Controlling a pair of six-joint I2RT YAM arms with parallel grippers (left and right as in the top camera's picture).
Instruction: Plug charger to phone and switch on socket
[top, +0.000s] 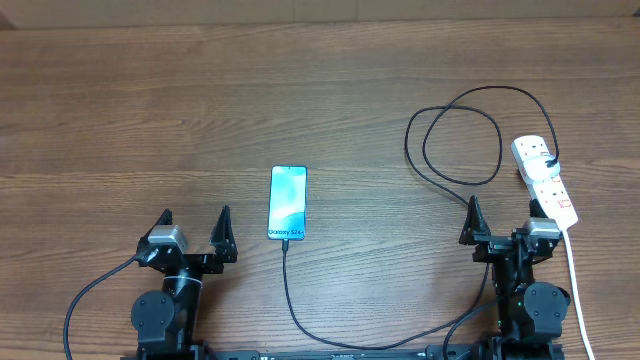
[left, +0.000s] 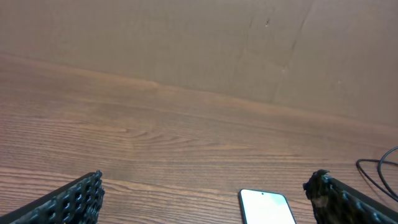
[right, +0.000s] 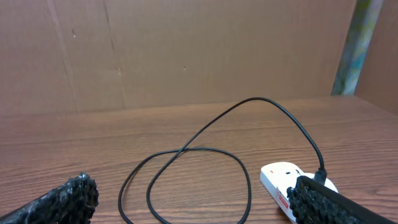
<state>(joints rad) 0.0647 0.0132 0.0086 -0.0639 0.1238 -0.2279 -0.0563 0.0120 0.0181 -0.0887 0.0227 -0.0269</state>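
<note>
The phone (top: 287, 203) lies flat mid-table, its blue screen lit with "Galaxy" text at the near end; its far end shows in the left wrist view (left: 266, 207). The charger's black cable (top: 455, 135) loops at the back right, runs down off the front edge and comes back up to the phone's near end, where its tip (top: 285, 241) sits. The loops show in the right wrist view (right: 186, 168). The white socket (top: 545, 180) lies at the right, a white charger plugged in near its middle, with the black cable in it. My left gripper (top: 195, 232) and right gripper (top: 503, 222) are open and empty near the front edge.
The socket's white lead (top: 575, 290) runs toward the front edge beside my right arm. A brown cardboard wall (right: 186, 50) stands behind the table.
</note>
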